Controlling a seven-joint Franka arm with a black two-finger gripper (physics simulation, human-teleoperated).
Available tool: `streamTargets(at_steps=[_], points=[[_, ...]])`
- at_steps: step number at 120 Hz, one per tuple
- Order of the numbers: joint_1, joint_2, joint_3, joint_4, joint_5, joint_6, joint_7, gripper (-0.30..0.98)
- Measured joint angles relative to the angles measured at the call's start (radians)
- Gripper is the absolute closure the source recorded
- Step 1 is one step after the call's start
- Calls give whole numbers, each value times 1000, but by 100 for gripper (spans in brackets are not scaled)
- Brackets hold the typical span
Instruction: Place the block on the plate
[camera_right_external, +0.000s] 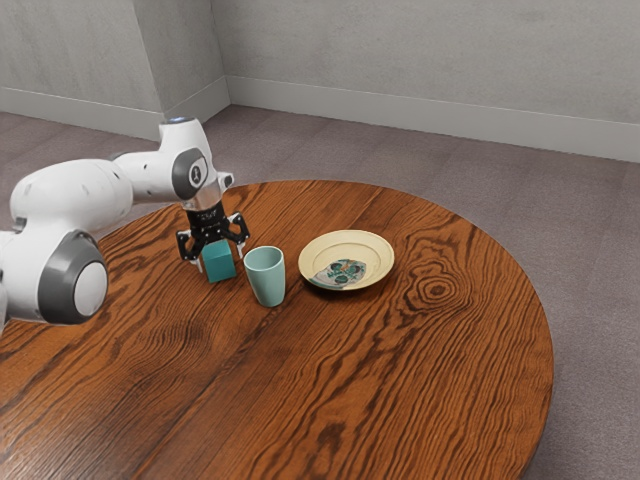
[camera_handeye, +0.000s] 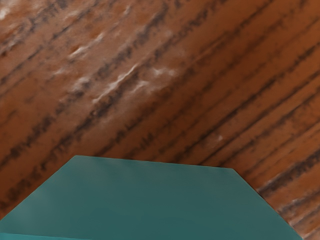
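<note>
The black gripper (camera_right_external: 212, 248) points down over the teal block (camera_right_external: 219, 264) near the table's far left part in the exterior view. Its fingers are spread wide, one on either side of the block, with the block between them. In the wrist view the block (camera_handeye: 155, 200) lies large at the lower edge, just under the hand. The cream plate (camera_right_external: 374, 254), with a dark floral pattern inside, rests on the table to the block's right in the exterior view.
A pale green cup (camera_right_external: 267, 278) stands upright between the block and the plate, close beside the gripper. The round wooden table (camera_right_external: 420, 380) has its curved edge toward the exterior view's right.
</note>
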Motion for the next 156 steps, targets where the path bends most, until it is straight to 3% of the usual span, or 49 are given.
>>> streamTargets(at_steps=[46,98,119,156], points=[[0,7,2,0,-13,2,-4,17],[-6,5,5,0,-12,2,-9,17],[-12,-7,10,1,-14,-7,-9,27],[-14,-50,22,10,-8,-45,-11,30]])
